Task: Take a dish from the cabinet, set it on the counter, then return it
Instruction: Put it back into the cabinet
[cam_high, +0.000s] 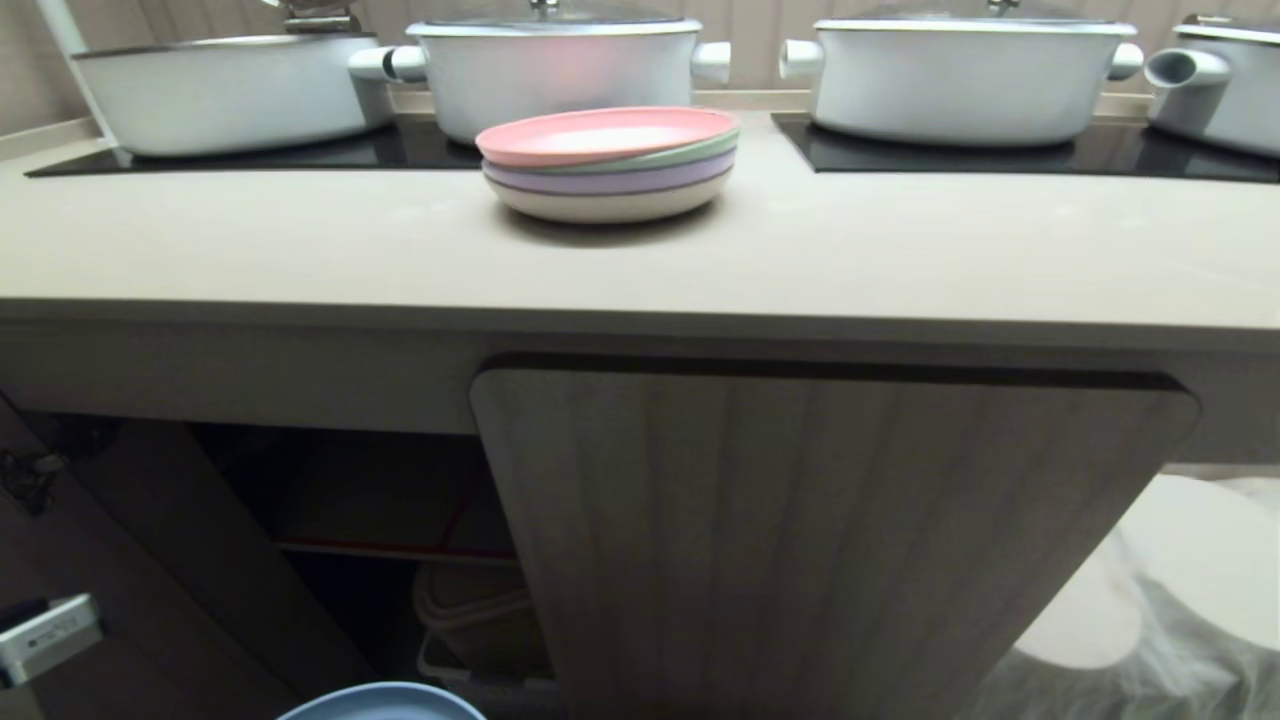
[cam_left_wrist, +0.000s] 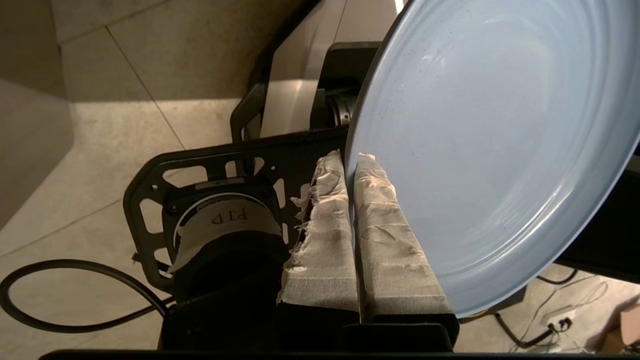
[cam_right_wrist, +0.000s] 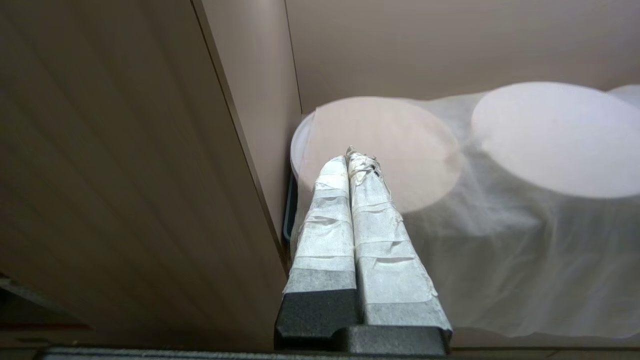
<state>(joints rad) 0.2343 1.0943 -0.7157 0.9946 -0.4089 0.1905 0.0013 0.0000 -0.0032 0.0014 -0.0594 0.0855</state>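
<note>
Left wrist view: dish (cam_left_wrist: 495, 140) rim (tool-pinched (cam_left_wrist: 350, 165)).

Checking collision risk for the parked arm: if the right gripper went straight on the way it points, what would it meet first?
Probably the round pale lid under the thin translucent white sheet, beside the ribbed beige cabinet door. The shut right gripper points right at it, though depth is unclear.

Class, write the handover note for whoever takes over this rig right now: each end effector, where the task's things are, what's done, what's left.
Left end effector: shut on the rim of the light-blue dish, held low in front of the open cabinet.
Right end effector: shut, empty, parked beside the closed cabinet door.
Done: dish is out of the cabinet.
Left: set it on the counter, near the pastel plate stack, then return it.
</note>
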